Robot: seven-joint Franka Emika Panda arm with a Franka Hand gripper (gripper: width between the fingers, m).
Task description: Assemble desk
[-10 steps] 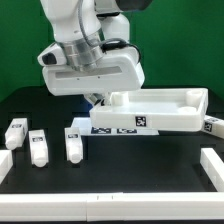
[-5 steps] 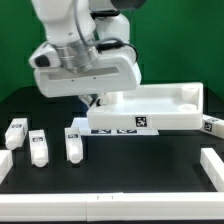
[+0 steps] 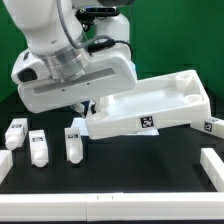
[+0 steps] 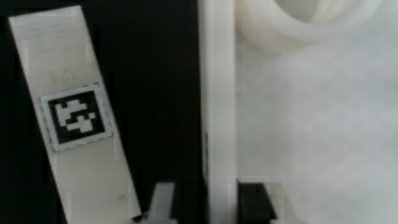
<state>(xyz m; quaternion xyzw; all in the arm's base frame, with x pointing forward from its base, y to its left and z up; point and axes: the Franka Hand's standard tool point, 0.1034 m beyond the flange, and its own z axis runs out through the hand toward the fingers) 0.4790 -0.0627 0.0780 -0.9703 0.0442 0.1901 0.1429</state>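
Scene: We see a black table with a white Franka arm bent over a white model desk that is still in loose parts.
Desk top: The rimmed, tray-like desk top is held above mid-table with its hollow side up and a square tag on its near wall.
Pincer: In the wrist view the gripper has its two dark fingers pressed on either side of a thin white wall. We read it as clamped on the desk top's rim. In the exterior view the fingertips show below the wrist housing.
What changed: Half a second ago the desk top lay level across the exterior view. Now it slants, with the end at the exterior view's right higher in the picture and the gripped end lower. The arm has swung toward the exterior view's left.
Lifted or turned: We judge that the top is off the table and has not only pivoted on it.
Legs: Three leg blocks lie in a row at the exterior view's left. The one closest to the top is just beside its lowered corner. A fourth lies by the top's far end.
Meaning for the task: We judge that the robot is repositioning the top before any leg goes in, and we see no leg attached.
Risk: We think the swinging corner could knock the closest leg block.
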